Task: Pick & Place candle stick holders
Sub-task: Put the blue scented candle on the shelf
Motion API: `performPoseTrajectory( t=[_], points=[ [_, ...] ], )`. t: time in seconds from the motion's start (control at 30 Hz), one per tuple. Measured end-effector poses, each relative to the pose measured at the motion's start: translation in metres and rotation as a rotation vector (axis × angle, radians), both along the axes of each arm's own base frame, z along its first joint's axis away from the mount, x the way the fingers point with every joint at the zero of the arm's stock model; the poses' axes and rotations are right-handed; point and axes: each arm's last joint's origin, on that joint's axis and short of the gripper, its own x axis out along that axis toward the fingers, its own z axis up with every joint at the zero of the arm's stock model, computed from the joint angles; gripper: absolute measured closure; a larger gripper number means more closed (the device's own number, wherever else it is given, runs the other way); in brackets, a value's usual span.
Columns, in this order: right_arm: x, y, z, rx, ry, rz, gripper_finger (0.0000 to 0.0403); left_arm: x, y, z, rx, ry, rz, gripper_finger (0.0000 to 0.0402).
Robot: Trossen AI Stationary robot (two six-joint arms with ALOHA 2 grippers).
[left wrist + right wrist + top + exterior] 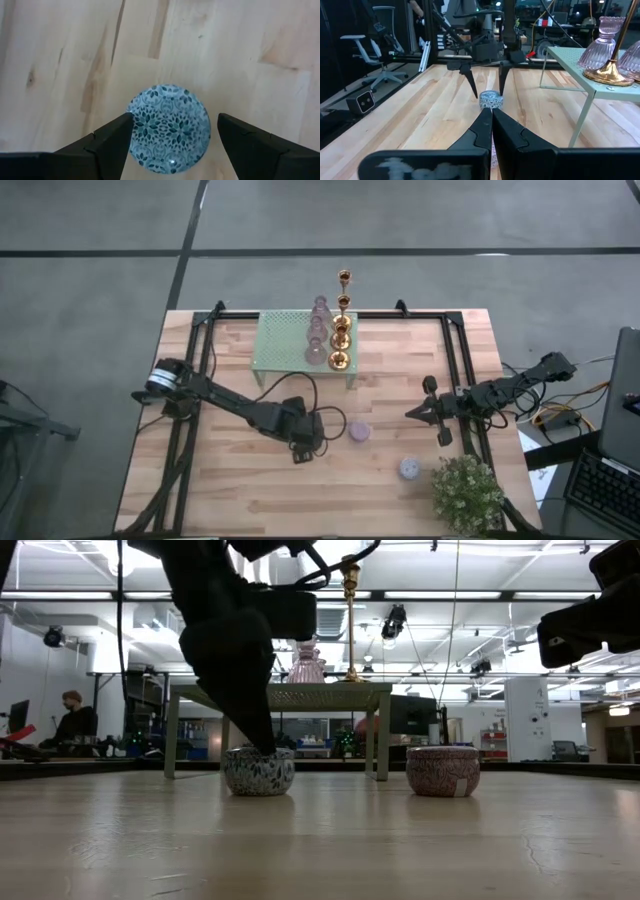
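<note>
Your left gripper (172, 132) straddles the blue patterned holder (168, 128) wide open, gripping nothing, at the table's centre, while gold and pink holders (330, 330) already stand on the rack (285, 340) at twelve o'clock, two squat ones remaining.

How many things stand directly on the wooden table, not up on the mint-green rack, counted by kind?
Squat round candle holders: 3 (blue-patterned one, lilac one, pale blue-grey one)
Mint-green perforated metal rack: 1
Bushy green potted plant: 1
Total: 5
</note>
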Motion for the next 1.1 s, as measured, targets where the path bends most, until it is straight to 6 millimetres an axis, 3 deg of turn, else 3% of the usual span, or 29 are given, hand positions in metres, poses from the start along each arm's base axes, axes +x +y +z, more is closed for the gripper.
performPoseTrajectory(
  t=[0.73, 1.1],
  points=[
    [0.0, 0.0, 0.0, 0.0, 0.0, 0.0, 0.0394, -0.007, 0.004, -0.009, 0.006, 0.004, 0.049, 0.011],
    [0.0, 0.0, 0.0, -0.003, -0.001, -0.001, 0.0394, -0.006, 0.002, -0.014, -0.104, -0.015, 0.051, 0.0108]
  ],
)
